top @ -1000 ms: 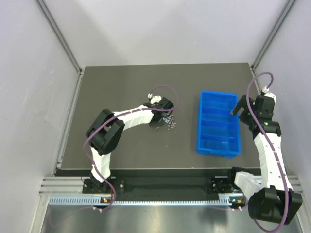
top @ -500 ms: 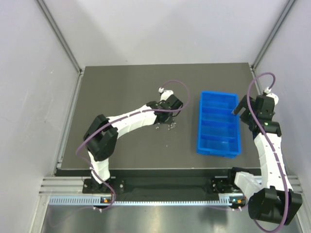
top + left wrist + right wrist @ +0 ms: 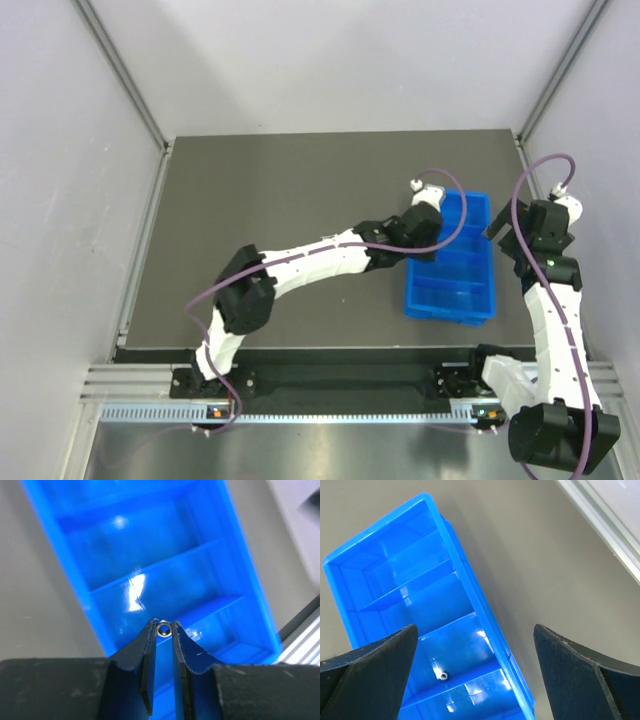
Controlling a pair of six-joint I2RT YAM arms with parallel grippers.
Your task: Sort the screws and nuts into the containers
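left end effector (image 3: 164, 629): pinching nut (image 3: 163, 628) above blue tray (image 3: 75, 575)
right end effector (image 3: 475, 628): spread wide, right of tray
other nut: inside a tray compartment

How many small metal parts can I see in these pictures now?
2. One nut is pinched in the left gripper above the tray. One small part lies in a middle compartment. More may be hidden under the left arm.
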